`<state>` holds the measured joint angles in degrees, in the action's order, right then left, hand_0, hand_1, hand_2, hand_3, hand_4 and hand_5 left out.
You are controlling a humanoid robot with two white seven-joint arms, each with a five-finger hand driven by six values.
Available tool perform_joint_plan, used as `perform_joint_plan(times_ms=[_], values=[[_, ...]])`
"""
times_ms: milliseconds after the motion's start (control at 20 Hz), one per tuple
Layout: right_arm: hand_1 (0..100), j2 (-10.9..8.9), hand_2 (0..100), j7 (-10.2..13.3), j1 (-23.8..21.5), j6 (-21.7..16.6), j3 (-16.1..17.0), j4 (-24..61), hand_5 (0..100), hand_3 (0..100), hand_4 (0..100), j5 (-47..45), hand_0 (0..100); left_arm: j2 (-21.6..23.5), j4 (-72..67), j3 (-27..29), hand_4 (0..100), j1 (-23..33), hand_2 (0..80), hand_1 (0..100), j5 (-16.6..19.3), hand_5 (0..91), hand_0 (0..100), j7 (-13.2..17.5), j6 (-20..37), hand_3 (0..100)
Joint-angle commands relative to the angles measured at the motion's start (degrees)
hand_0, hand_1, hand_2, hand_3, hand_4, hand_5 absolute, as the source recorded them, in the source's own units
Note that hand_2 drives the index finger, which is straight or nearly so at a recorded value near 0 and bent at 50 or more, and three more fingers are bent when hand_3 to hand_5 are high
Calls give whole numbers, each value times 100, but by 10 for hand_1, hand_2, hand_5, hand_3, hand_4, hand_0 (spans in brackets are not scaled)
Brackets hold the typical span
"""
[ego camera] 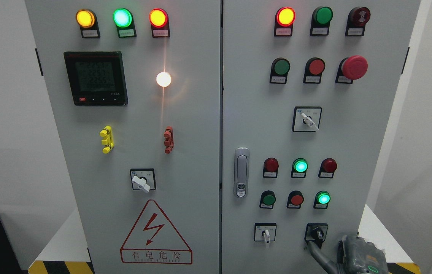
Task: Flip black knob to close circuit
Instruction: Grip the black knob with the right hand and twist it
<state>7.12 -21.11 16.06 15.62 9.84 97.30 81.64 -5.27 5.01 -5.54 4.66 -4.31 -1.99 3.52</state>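
The black knob (316,233) sits in a black square plate at the bottom right of the grey cabinet's right door (372,152), with its handle pointing roughly down. My right hand (347,253) comes in at the bottom edge, just below and right of the knob. Its dark leading part reaches up to the plate's lower edge. Most of the hand is cut off by the frame, so its grip cannot be judged. My left arm does not show.
A white-handled selector (266,233) sits left of the knob, another (308,120) higher up, and a third (142,182) on the left door. Lit and unlit push buttons (300,166) fill the door above. A door latch (241,172) stands by the centre seam.
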Motion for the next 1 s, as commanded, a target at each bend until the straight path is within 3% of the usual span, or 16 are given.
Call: perform_joint_plan(times_ms=[0, 950], values=[[11, 0, 884, 19, 2, 11, 264, -54, 812, 1000, 904, -25, 0, 0, 0, 0, 0, 0, 0, 556, 0, 0, 120, -4, 0, 0], [13, 0, 877, 115, 20, 2, 317, 148, 815, 1000, 903, -104, 0, 0, 0, 0, 0, 0, 0, 556, 0, 0, 120, -4, 0, 0]])
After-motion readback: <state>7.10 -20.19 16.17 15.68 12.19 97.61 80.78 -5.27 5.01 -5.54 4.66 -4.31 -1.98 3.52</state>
